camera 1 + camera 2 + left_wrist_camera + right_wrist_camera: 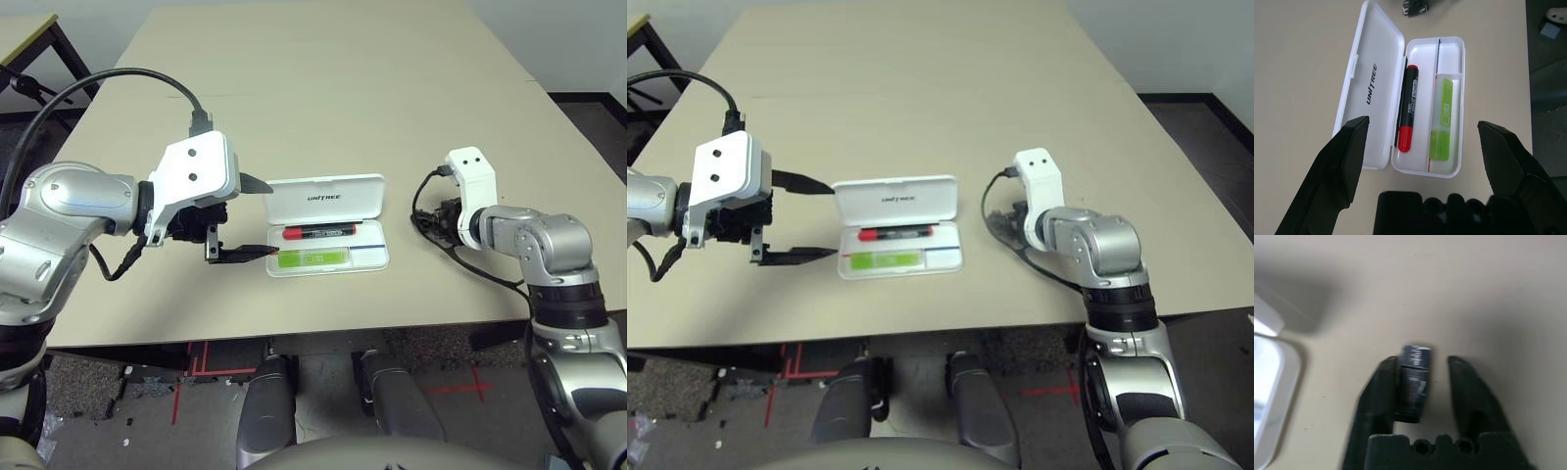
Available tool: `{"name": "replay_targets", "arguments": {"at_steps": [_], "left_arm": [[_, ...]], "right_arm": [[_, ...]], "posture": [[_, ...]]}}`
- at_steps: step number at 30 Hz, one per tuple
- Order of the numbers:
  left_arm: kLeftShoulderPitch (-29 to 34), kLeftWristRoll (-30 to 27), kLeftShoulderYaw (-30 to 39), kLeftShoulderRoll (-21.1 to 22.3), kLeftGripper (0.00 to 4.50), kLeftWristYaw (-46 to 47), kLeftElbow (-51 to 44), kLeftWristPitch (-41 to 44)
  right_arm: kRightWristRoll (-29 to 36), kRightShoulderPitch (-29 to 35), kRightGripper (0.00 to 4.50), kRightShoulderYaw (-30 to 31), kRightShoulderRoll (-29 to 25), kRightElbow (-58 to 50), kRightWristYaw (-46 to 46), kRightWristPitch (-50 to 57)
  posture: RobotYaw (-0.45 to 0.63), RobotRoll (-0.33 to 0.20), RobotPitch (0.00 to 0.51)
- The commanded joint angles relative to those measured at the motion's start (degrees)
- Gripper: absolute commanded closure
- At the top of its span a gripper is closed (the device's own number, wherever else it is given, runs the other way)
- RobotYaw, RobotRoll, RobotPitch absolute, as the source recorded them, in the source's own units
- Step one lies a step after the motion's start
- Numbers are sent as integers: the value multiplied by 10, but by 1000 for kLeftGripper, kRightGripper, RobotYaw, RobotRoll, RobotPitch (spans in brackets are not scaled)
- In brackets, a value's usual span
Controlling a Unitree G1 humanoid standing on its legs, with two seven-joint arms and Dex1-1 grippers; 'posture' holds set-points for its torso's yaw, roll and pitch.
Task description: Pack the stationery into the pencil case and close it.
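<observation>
The white pencil case point(328, 186) lies open in the middle of the table, lid tilted back. In its tray lie the black marker with the red cap point(318, 232) and, nearer me, the lime-green stick point(312, 258). My left gripper point(266, 217) is open at the case's left end, its fingers spanning that end without touching it. To the right of the case, my right gripper point(1422, 363) is low on the table around the small dark block point(1414, 382). The block rests against one finger point(1382, 387); a narrow gap separates it from the other.
The beige table point(323, 88) stretches far beyond the case. Black cables point(426, 196) loop beside my right wrist. The front edge of the table runs just below the case. A second table's dark legs point(39, 59) stand at the far left.
</observation>
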Motion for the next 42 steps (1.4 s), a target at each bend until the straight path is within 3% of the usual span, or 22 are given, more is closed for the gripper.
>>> {"name": "replay_targets", "arguments": {"at_steps": [1, 2, 8, 15, 20, 29, 42], "left_arm": [[0, -3, -7, 3, 0, 1, -3, 0], [0, -2, -8, 3, 0, 1, -2, -1], [-2, 2, -12, 3, 0, 1, 3, -4], [0, 5, -12, 5, 0, 1, 6, -6], [-1, 6, -14, 5, 0, 0, 10, -9], [-3, 10, -15, 5, 0, 3, 9, -8], [2, 10, -18, 7, 0, 16, -2, 4]], "right_arm": [[6, 6, 4025, 11, -24, -5, 20, 9], [9, 6, 4197, 14, -36, -10, 32, 8], [29, 11, 4195, 39, -128, -37, 132, -45], [45, 39, 4195, 63, -258, -70, 350, -238], [48, 43, 4195, 70, -305, -67, 489, -359], [-7, -17, 4195, 154, -293, -34, 600, -449], [-104, -75, 4195, 236, -165, 62, 579, -519]], "posture": [[-27, 0, 140], [-27, 0, 140], [-30, 0, 138], [-29, 0, 129], [-33, 0, 122], [-17, 0, 113], [2, 0, 120]]}}
